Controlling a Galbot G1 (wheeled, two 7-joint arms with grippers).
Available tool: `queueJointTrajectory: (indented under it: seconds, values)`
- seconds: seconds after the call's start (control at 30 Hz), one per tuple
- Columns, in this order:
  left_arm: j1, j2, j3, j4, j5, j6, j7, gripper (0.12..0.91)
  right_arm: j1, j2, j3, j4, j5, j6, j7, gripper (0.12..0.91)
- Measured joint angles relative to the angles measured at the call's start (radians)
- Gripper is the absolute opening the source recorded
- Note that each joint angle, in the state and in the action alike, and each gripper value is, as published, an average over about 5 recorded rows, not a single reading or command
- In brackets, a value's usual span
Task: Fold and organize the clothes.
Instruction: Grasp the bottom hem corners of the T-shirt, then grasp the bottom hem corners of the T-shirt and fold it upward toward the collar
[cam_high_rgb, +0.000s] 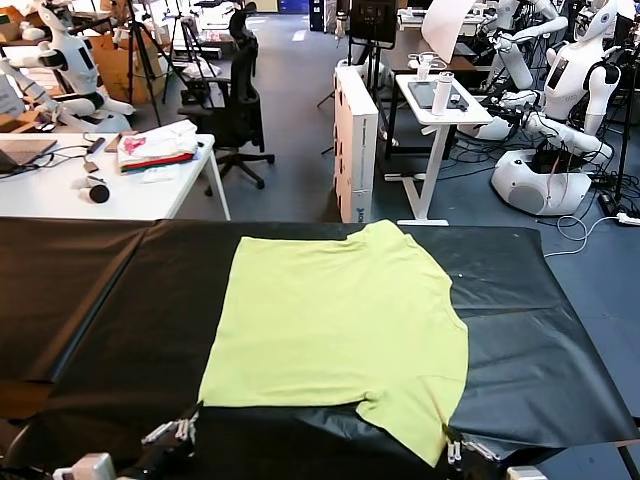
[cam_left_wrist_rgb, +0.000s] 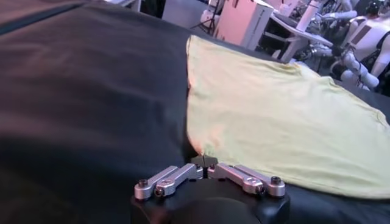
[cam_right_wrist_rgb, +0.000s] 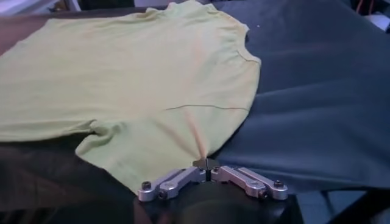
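The clothes are one lime yellow-green T-shirt (cam_high_rgb: 330, 320) lying flat on the black table cover (cam_high_rgb: 110, 310), plain side up, collar end to the right. My left gripper (cam_high_rgb: 185, 428) sits at the shirt's near left corner. In the left wrist view the left gripper (cam_left_wrist_rgb: 205, 162) is shut, pinching that corner of the T-shirt (cam_left_wrist_rgb: 274, 115). At the near right sleeve tip is my right gripper (cam_high_rgb: 452, 447). The right wrist view shows the right gripper (cam_right_wrist_rgb: 206, 163) shut on the T-shirt (cam_right_wrist_rgb: 140, 79), the fabric drawn into a small ridge at the jaws.
Behind the table, a white desk at the back left carries a white-and-pink cloth pile (cam_high_rgb: 158, 148). An office chair (cam_high_rgb: 235, 90), a white cabinet (cam_high_rgb: 355, 140), a small white stand (cam_high_rgb: 440, 100) and other robots (cam_high_rgb: 570, 100) stand farther back.
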Motion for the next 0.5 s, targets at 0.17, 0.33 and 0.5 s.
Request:
queueJointTrajectory:
  seconds: [0.17, 0.33, 0.5]
  values:
    - [0.021, -0.011, -0.008, -0.014, -0.001, -0.019, 0.0, 0.147, 0.048, -0.014, 0.02, -0.001, 0.012, 0.034, -0.052, 0.138]
    - [-0.001, -0.033, 0.009, -0.008, -0.027, -0.067, 0.012, 0.147, 0.132, -0.034, 0.017, -0.019, 0.023, 0.037, -0.063, 0.138]
    - [-0.057, -0.055, 0.027, 0.01, -0.051, -0.109, 0.027, 0.147, 0.255, -0.046, -0.007, -0.075, 0.027, 0.03, -0.058, 0.138]
